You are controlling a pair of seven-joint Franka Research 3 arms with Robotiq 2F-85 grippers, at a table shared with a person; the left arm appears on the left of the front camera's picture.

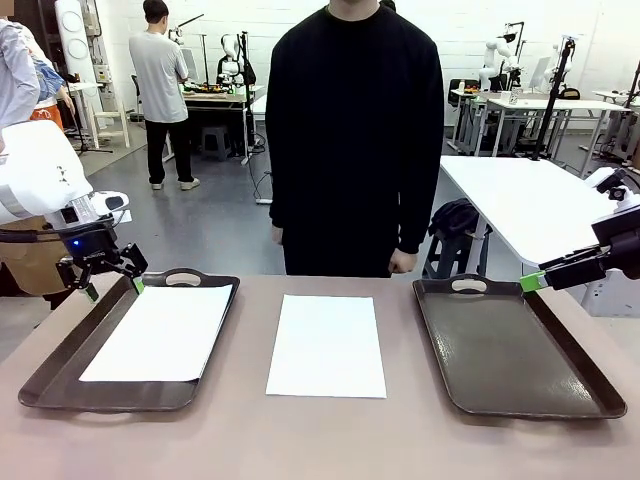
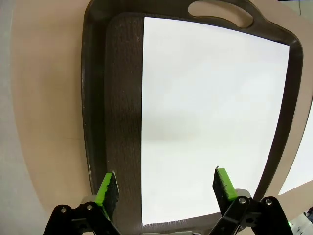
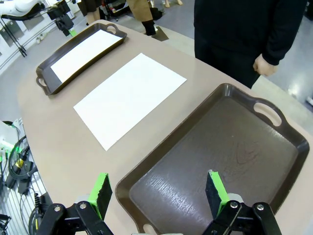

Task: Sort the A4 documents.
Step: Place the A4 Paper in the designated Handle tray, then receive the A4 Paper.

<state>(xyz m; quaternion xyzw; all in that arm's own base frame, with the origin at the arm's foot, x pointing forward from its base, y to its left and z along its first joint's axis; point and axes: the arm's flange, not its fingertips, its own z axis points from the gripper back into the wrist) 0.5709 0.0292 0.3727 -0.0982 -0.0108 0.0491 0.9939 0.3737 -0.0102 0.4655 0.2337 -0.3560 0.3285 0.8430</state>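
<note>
One sheet (image 1: 160, 333) lies in the lower-left tray (image 1: 60, 372); the centre sheet (image 1: 327, 345) (flat on the tabletop (image 1: 300, 440)) likely needs an edge pinch next. Jaws of left gripper (image 2: 166, 188) and right gripper (image 3: 159, 193) stand apart, empty.

- tan table (image 1: 320, 430), smooth top, its far edge rounded at both corners
- dark brown tray (image 1: 85, 345) at 9 o'clock, handle slot toward 12
- sheet of white paper (image 1: 327, 345) flat at the middle, between the trays, touching neither
- second dark brown tray (image 1: 510, 350) at 3 o'clock, handle slot toward 12
</note>
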